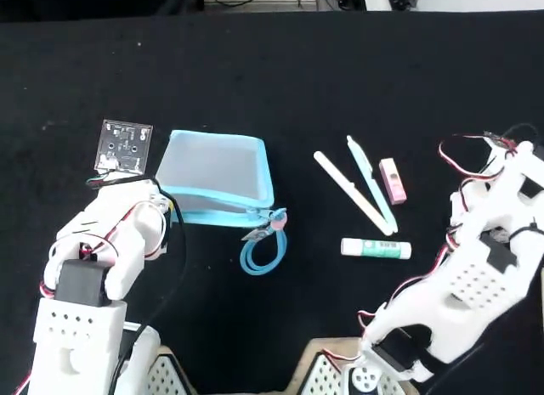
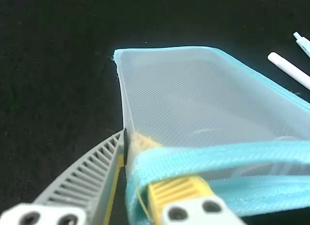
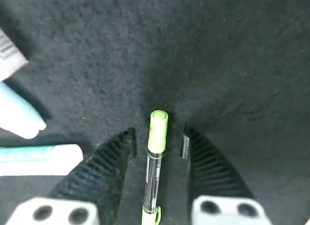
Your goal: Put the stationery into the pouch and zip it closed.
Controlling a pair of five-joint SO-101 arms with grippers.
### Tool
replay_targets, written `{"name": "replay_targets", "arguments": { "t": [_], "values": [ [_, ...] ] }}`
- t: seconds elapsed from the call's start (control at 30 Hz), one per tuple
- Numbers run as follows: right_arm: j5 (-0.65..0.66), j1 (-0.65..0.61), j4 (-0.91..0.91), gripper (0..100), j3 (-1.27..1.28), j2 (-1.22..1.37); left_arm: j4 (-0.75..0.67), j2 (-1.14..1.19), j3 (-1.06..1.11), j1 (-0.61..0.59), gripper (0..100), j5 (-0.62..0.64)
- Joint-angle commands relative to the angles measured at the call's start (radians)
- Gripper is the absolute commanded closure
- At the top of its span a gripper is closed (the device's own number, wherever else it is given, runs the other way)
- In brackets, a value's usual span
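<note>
— Why grip the pouch (image 1: 217, 170) at all?
— My left hand (image 2: 130, 142) is clamped on its corner so it won't slide. My right hand (image 3: 157, 138), spread apart, straddles the green pen (image 3: 156, 157), well right of the pouch.

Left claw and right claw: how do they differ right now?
The left gripper is closed on a corner of the pouch, while the right gripper is open. The left gripper pinches the pouch wall between its fingers; the right gripper only straddles a green pen lying on the black table, with a gap on each side. Both have ribbed fingers.
</note>
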Motion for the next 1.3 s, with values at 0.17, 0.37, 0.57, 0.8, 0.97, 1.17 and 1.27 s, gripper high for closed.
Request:
{"name": "replay_targets", "arguments": {
  "t": [0.17,0.37,0.57,0.8,0.97,1.17,1.27],
  "values": [
    [-0.003,0.009,0.015,85.8,-0.073,0.068,-0.021,-0.006,-0.019,-0.002,97,0.012],
    [-0.003,0.009,-0.009,86.0,-0.067,0.087,-0.021,-0.006,-0.019,-0.002,97,0.012],
    [0.034,0.017,-0.023,99.5,-0.068,0.077,-0.021,-0.006,-0.019,-0.002,97,0.012],
    [0.041,0.011,0.078,98.8,-0.068,-0.174,-0.021,-0.006,-0.019,-0.002,97,0.012],
    [0.041,0.008,0.186,98.8,-0.068,-0.483,-0.021,-0.006,-0.019,-0.002,97,0.012],
    [0.038,-0.025,0.252,98.8,-0.065,-0.822,-0.021,-0.006,-0.019,-0.002,97,0.012],
    [0.023,-0.078,0.252,98.8,-0.016,-0.972,-0.021,-0.006,-0.019,-0.002,97,0.012]
  ]
}}
